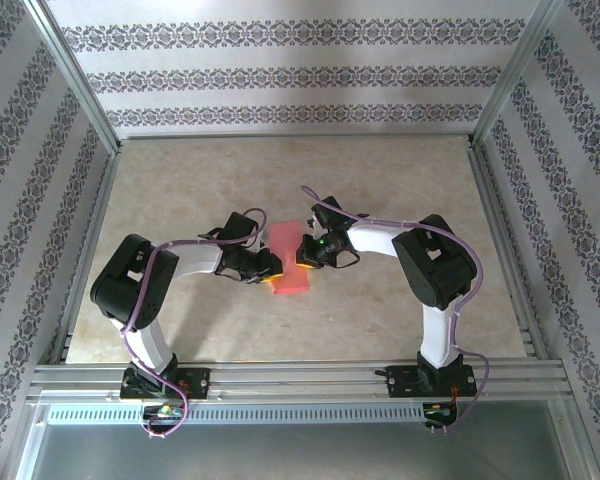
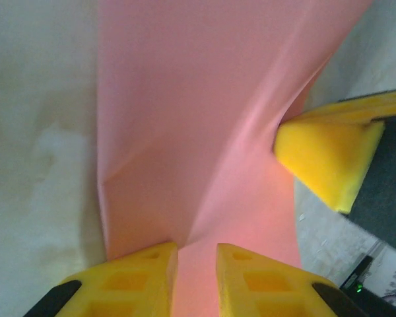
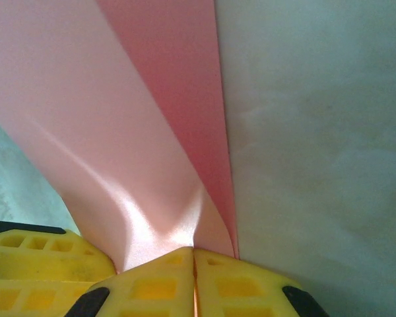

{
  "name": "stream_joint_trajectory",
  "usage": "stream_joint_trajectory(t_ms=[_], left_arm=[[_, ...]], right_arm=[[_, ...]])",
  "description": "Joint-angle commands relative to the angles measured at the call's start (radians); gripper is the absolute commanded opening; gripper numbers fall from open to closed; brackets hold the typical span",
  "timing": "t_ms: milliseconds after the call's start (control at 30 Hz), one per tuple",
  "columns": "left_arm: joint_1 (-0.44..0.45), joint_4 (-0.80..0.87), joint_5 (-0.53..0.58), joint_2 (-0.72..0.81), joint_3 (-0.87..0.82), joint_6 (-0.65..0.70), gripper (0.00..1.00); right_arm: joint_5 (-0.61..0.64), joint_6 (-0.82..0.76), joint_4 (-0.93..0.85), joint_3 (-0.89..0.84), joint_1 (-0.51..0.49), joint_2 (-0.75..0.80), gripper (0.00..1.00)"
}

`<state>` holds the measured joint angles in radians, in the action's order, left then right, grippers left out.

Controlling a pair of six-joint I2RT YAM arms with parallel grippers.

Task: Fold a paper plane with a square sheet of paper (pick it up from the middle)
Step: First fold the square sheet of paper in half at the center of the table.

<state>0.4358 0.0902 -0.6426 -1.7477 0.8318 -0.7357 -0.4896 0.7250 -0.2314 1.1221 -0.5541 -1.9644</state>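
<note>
Count: one sheet of paper (image 1: 288,250), two arms, two pincers.

The sheet is thin, smooth and pink-red with a faint sheen. It lies near the middle of the table (image 1: 380,190), between the two pincers. Seen from above its outline is oblong. Shallow creases run across it and converge on each pincer.

The left pincer (image 1: 267,268) meets the sheet at its left side. In the left wrist view its yellow fingers (image 2: 145,281) are slightly open at the sheet, which fills the narrow gap between them.

The right pincer (image 1: 307,252) meets the sheet at its right side. In the right wrist view its fingertips are pressed together on the sheet's edge.

All the fingers are wedge-shaped yellow blocks with square moulded recesses.

The table surface is pale beige and marbled, with a dull finish.
</note>
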Motion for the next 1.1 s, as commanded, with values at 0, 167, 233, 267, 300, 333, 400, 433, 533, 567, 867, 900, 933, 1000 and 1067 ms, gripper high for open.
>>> stream_joint_trajectory(t_ms=[0,167,233,267,300,333,400,433,533,567,867,900,933,1000,1067], left_arm=[[-0.032,0.207,0.056,0.069,-0.045,0.11,0.24],[-0.052,0.26,0.049,0.189,-0.018,0.115,0.24],[-0.03,0.174,0.017,0.203,-0.01,0.044,0.24],[-0.008,0.126,0.011,0.197,-0.004,0.01,0.24],[0.011,0.09,0.008,0.186,0.002,-0.018,0.24],[0.032,0.063,0.006,0.163,0.019,-0.043,0.24],[0.063,0.052,0.021,0.114,0.048,-0.078,0.24],[0.076,0.059,0.037,0.09,0.06,-0.093,0.23],[0.095,0.062,0.048,0.035,0.069,-0.127,0.23],[0.097,0.063,0.048,0.023,0.066,-0.129,0.23],[0.099,0.068,0.059,0.017,-0.03,-0.098,0.22],[0.098,0.067,0.058,0.023,-0.051,-0.09,0.22],[0.097,0.068,0.06,0.031,-0.072,-0.079,0.22],[0.092,0.073,0.061,0.054,-0.12,-0.062,0.22],[0.079,0.082,0.058,0.09,-0.164,-0.045,0.23]], right_arm=[[0.219,-0.02,-0.151,-0.077,0.002,-0.115,0.1],[0.221,-0.024,-0.151,-0.076,0.003,-0.115,0.1],[0.22,-0.024,-0.15,-0.073,0.004,-0.116,0.1],[0.219,-0.024,-0.15,-0.073,0.003,-0.117,0.1],[0.218,-0.024,-0.151,-0.072,0.003,-0.119,0.1],[0.217,-0.024,-0.149,-0.071,0.003,-0.12,0.1],[0.212,-0.022,-0.146,-0.073,0.002,-0.12,0.1],[0.21,-0.021,-0.142,-0.074,0.002,-0.119,0.1],[0.208,-0.016,-0.137,-0.078,0.002,-0.12,0.1],[0.207,-0.015,-0.133,-0.079,0.002,-0.119,0.1],[0.208,-0.013,-0.129,-0.089,0.003,-0.124,0.1],[0.21,-0.013,-0.129,-0.088,0.003,-0.123,0.1],[0.21,-0.015,-0.129,-0.09,0.003,-0.124,0.1],[0.21,-0.017,-0.131,-0.089,0.003,-0.126,0.1],[0.212,-0.019,-0.132,-0.088,0.004,-0.126,0.1]])
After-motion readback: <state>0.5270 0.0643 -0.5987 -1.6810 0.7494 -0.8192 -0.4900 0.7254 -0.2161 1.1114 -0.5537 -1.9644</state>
